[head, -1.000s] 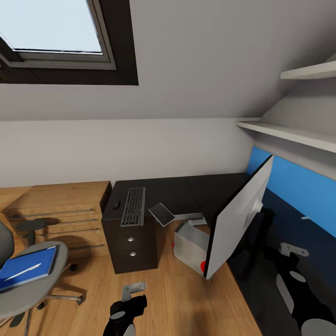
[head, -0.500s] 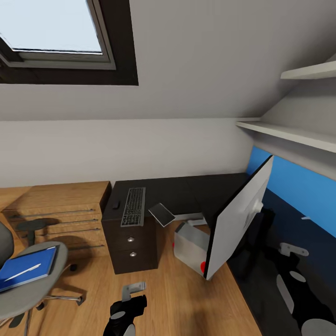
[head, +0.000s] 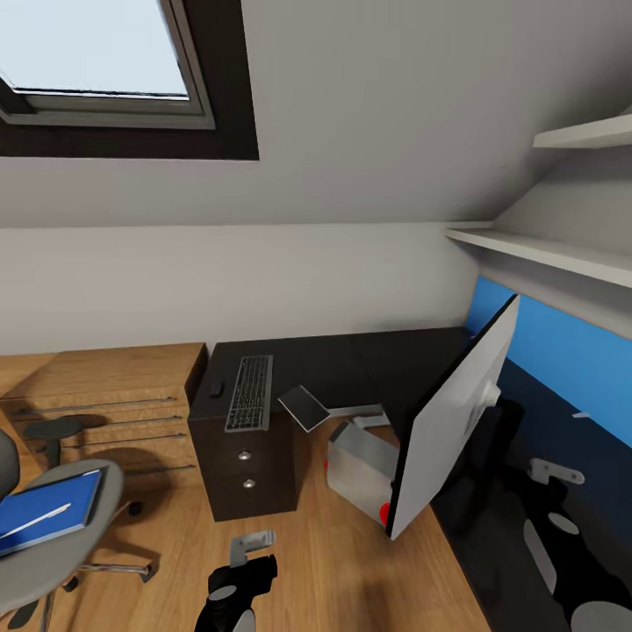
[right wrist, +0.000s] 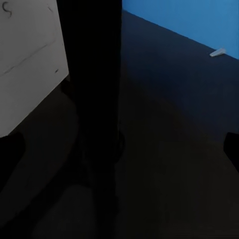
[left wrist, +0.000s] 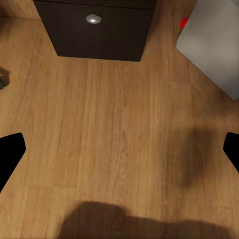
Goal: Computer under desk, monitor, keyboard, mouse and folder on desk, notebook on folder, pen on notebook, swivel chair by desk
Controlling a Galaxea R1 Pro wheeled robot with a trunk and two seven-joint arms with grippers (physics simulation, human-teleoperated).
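Note:
The black desk (head: pixel 351 355) carries the keyboard (head: pixel 249 392) and the small mouse (head: pixel 216 387) above its drawer unit (left wrist: pixel 99 30). A grey notebook (head: pixel 303 406) lies tilted at the desk's inner edge. The monitor (head: pixel 456 421) stands on the desk's right wing, its white back (right wrist: pixel 30 59) toward me. The computer (head: pixel 360 456) sits on the floor in the crook of the desk. At the far left, the swivel chair (head: pixel 61 562) holds the blue folder (head: pixel 61 496) with the pen (head: pixel 39 520) on it. My left gripper (left wrist: pixel 119 149) hangs open over the floor; my right gripper (right wrist: pixel 119 144) is open near the monitor's stand (right wrist: pixel 94 99).
A wooden chest of drawers (head: pixel 114 395) stands left of the desk. White shelves (head: pixel 544 254) and a blue wall panel (head: pixel 562 351) line the right wall, under a sloped ceiling with a skylight (head: pixel 96 53). Wood floor (head: pixel 333 562) lies open between chair and desk.
The whole head picture has shifted slightly, so the camera has moved a little. None of the things or grippers has visibly moved.

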